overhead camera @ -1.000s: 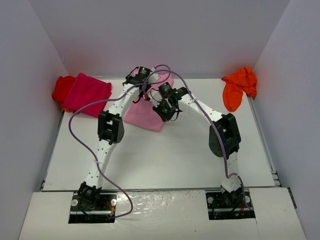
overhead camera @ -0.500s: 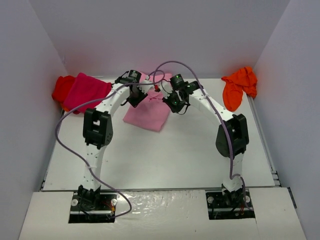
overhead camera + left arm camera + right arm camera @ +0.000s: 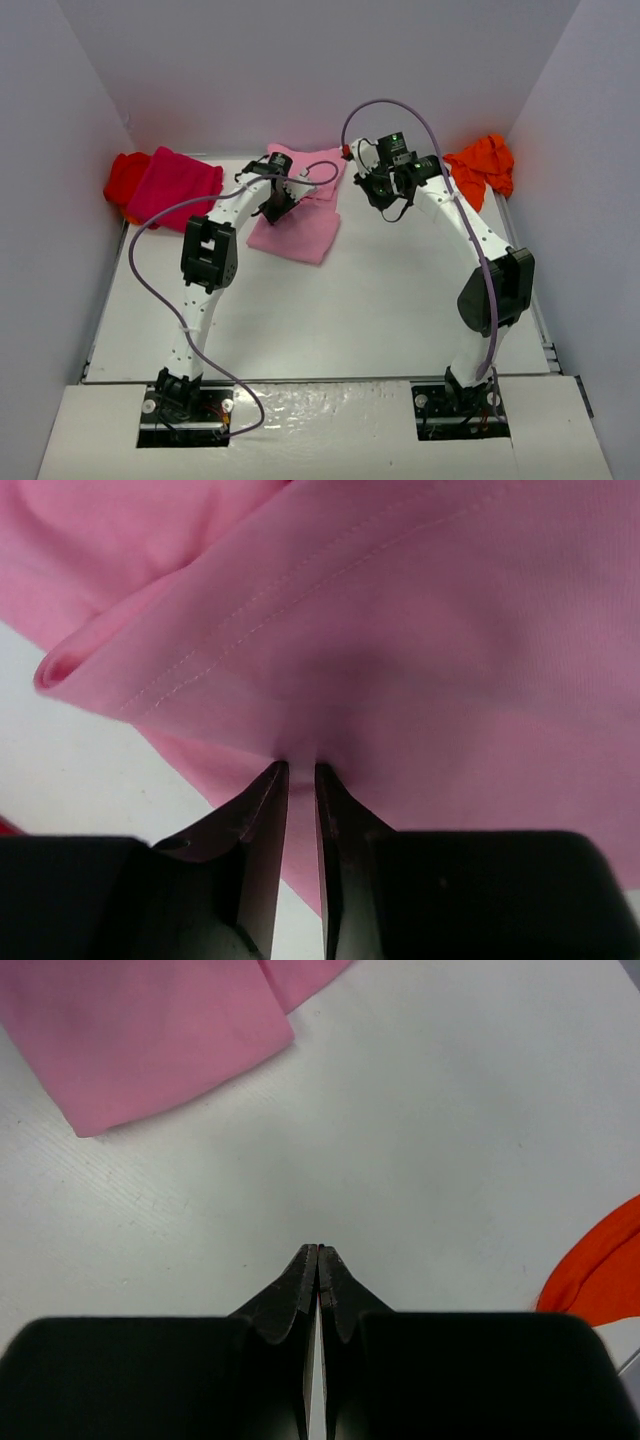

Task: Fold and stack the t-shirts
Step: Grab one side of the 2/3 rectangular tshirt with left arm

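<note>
- Pink shirt (image 3: 305,232): folded, flat on table (image 3: 350,310), directly under and ahead of left claw (image 3: 302,768).
- Left claw: narrow, tips nipping a stitched fold edge of pink shirt, with cloth puckered right at the tips; a strip of bare table to the left of the fingers.
- Right claw (image 3: 318,1250): pressed shut, holding nothing, poised over bare table.
- Corner of pink shirt: ahead and to the left of right claw, apart from it.
- Crumpled orange shirt (image 3: 478,175): to the right of right claw, in the far right corner of table; only an edge of it in the wrist view.
- Folded magenta shirt (image 3: 175,185): to the left of left claw, apart from pink shirt, by the left wall.
- Partly covered red shirt (image 3: 122,178): beyond magenta shirt and overlapped by it, farthest from both claws.
</note>
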{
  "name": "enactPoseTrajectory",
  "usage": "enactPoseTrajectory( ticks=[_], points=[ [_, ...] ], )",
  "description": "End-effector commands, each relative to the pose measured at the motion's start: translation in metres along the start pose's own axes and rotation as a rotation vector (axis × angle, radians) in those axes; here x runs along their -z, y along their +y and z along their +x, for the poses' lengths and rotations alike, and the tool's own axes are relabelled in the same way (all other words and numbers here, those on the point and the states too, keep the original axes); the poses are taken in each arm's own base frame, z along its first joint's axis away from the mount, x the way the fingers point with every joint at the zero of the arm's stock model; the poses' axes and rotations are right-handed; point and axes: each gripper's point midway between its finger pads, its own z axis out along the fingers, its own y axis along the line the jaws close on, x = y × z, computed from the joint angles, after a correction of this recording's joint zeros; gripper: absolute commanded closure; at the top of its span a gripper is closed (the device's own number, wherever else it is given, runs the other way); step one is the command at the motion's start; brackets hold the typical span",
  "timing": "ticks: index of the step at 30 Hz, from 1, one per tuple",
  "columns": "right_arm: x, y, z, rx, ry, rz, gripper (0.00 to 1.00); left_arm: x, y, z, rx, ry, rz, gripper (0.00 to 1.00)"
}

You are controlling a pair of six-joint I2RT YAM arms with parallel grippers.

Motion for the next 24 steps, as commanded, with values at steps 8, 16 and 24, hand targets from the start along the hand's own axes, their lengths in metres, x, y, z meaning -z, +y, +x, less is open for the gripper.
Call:
enactPoseTrajectory(
  ticks=[8, 16, 24],
  points=[
    [0.006, 0.019, 0.004, -0.002, -0.021, -0.058, 1.00, -0.001, -0.113, 0.090, -0.141, 0.362, 0.359, 0.96],
    [-0.005, 0.031, 0.029, 0.008, 0.036, -0.100, 1.00, 0.030, -0.188, 0.107, -0.159, 0.346, 0.478, 0.97],
    [-0.004, 0.027, 0.036, 0.019, 0.055, -0.073, 0.90, 0.056, -0.187, 0.063, -0.133, 0.119, 0.309, 0.79]
  ],
)
